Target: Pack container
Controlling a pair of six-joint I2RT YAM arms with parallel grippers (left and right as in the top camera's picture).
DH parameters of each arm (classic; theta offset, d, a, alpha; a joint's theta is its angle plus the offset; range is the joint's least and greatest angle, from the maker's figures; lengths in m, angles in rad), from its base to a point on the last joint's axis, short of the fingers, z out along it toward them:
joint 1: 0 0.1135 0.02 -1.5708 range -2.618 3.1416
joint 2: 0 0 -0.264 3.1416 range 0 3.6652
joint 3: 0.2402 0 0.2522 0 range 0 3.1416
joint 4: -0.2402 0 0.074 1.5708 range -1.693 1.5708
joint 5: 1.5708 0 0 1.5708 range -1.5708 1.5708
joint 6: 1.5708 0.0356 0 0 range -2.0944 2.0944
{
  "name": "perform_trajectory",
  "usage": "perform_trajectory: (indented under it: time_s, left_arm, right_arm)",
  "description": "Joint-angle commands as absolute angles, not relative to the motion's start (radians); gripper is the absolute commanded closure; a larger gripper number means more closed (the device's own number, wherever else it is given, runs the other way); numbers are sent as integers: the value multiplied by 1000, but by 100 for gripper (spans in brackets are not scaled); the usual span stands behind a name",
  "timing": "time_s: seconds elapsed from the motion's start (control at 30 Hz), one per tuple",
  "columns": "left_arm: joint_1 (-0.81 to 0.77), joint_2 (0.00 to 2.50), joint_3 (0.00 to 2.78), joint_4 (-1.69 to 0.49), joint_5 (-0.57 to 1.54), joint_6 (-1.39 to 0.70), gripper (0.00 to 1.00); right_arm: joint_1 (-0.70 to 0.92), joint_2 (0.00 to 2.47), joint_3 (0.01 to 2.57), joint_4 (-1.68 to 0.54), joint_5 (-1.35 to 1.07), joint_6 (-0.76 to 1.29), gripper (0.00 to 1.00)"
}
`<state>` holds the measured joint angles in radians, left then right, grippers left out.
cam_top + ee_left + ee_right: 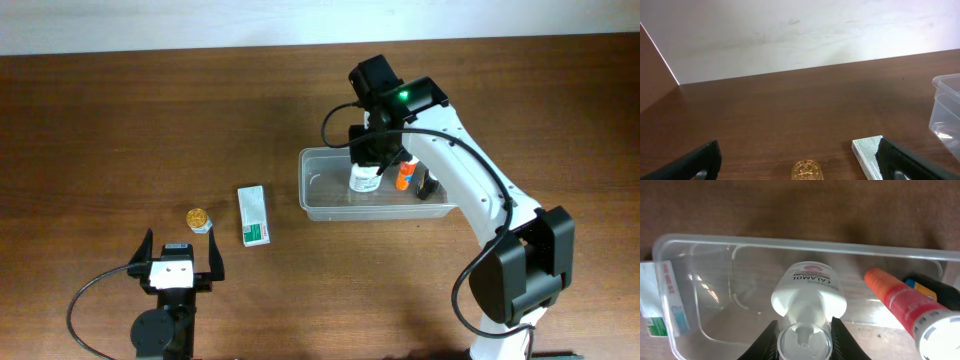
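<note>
Container [322, 192], a clear plastic tub with rounded corners, lies at about three o'clock from the middle of the wooden table [100, 120], taking twelve o'clock as the far edge by the wall. Nearest the robot's side, at about seven o'clock, the left gripper [181, 240] hangs well above the wood with its two dark fingers spread wide and nothing between them. Just beyond it, at its twelve o'clock, stands a small gold-capped jar [199, 217]. At that jar's three o'clock a white box [253, 215] with a green near end lies flat on the table, apart from the tub. In the left wrist view both show low down between the fingers, with the tub's corner off at three o'clock. Farther on, over the container, the right gripper [805, 342] reaches down and pinches the cap of a white bottle [809, 291] marked CALAMOL. The cap is toward the wrist and the body points down into the tub near its middle; whether its base touches the floor I cannot tell. At the bottle's three o'clock an orange tube [897, 300] with a white cap lies in the tub. Just past that, at the tub's three o'clock end, sits a dark item [937, 287] with a blue and orange patch, too blurred to name.
</note>
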<state>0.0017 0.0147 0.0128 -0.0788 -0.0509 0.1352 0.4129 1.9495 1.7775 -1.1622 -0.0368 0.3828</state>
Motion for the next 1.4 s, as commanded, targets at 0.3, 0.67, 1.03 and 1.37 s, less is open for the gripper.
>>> perform_trajectory:
  time_s: [0.3, 0.67, 1.03, 1.37]
  left_arm:
    - [6, 7, 9, -80, -40, 148, 1]
    - [6, 7, 9, -80, -40, 148, 1]
    - [6, 7, 9, -80, -40, 148, 1]
    - [6, 7, 9, -80, -40, 148, 1]
  right_arm:
    - [392, 1914, 1803, -1144, 1, 370, 75]
    - [384, 1914, 1803, -1145, 16, 344, 75]
    - [384, 1914, 1803, -1145, 40, 325, 75]
    - [384, 1914, 1803, -1147, 84, 325, 75]
